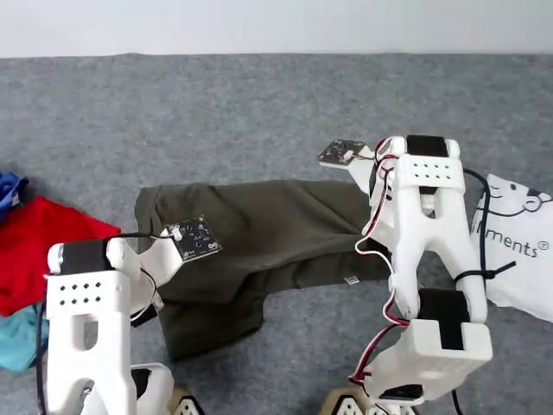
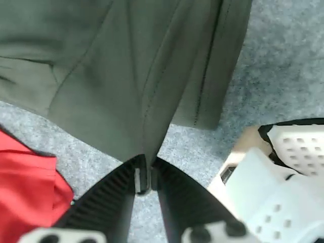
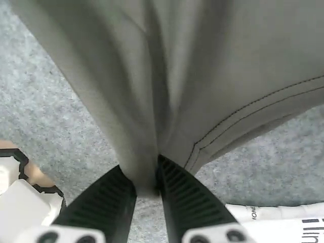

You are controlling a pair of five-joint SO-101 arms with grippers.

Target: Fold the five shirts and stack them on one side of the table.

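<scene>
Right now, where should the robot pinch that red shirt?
Probably the corner of the red shirt that points toward the olive shirt, approached from the table's middle. That corner lies flat on bare grey mat, while its other edges sit by the blue shirt and teal shirt.

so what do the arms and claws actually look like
The left arm and right arm are white plastic shells with rows of small holes and black motor blocks at the joints. Red, white and black wires run along the right one. The left claw and right claw have black ribbed fingers.
</scene>
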